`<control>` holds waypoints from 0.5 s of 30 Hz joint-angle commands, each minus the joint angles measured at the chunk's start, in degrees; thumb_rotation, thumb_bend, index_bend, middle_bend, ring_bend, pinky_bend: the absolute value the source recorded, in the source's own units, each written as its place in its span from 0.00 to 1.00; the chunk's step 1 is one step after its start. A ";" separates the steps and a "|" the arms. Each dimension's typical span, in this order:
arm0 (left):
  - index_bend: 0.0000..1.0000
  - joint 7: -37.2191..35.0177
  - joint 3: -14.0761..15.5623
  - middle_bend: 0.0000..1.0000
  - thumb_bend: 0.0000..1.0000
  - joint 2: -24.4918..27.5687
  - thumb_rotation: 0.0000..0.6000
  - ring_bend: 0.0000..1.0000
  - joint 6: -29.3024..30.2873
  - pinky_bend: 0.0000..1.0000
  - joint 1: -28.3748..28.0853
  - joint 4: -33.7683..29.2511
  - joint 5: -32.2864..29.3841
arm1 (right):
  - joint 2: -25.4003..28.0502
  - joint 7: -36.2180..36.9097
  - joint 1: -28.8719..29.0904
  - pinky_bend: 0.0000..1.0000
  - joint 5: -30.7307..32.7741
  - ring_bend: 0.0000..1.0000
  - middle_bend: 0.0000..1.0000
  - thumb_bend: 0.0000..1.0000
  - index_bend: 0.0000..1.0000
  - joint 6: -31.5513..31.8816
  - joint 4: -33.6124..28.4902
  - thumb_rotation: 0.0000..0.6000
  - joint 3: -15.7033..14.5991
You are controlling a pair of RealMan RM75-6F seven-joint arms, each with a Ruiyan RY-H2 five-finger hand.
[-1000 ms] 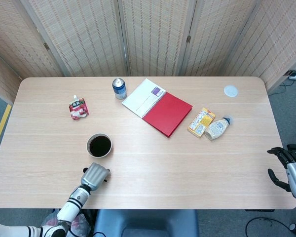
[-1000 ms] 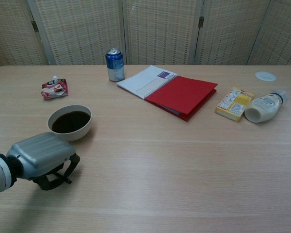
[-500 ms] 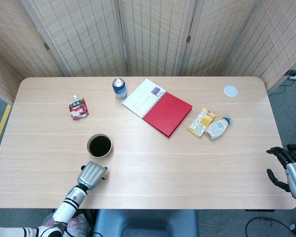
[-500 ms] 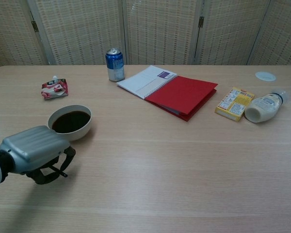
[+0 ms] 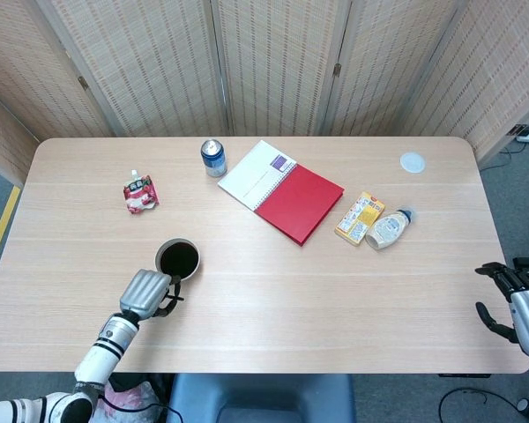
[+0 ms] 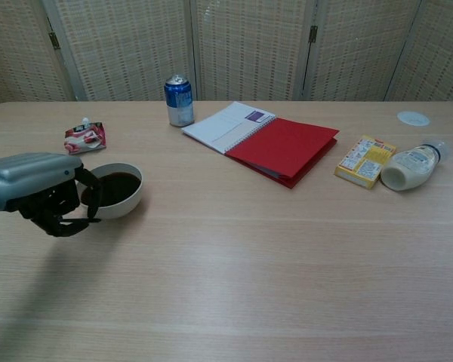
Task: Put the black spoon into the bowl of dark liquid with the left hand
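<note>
A white bowl (image 5: 198, 263) of dark liquid stands on the table near the front left; the chest view shows its wall (image 6: 125, 204) too. My left hand (image 5: 145, 293) hovers just in front and to the left of it, fingers curled around the black spoon (image 5: 175, 297), of which only a thin dark end shows. In the chest view the left hand (image 6: 38, 185) is raised above the table and overlaps the bowl's left rim. My right hand (image 5: 511, 295) hangs off the table's right front corner, fingers apart and holding nothing.
A red pouch (image 5: 140, 194) lies behind the bowl. A blue can (image 5: 213, 158), an open red notebook (image 5: 282, 191), a yellow box (image 5: 360, 218), a white bottle (image 5: 387, 229) and a white lid (image 5: 412, 161) sit across the back and right.
My left hand has lifted off the table with the spoon and moved left and towards the bowl. The right hand has not moved.
</note>
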 commanded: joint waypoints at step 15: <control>0.66 -18.22 -8.76 0.96 0.49 -0.68 1.00 0.88 -5.85 1.00 -5.03 0.29 -0.63 | -0.01 0.91 -0.55 0.35 0.23 0.35 0.27 0.26 0.30 0.65 0.64 1.00 -0.09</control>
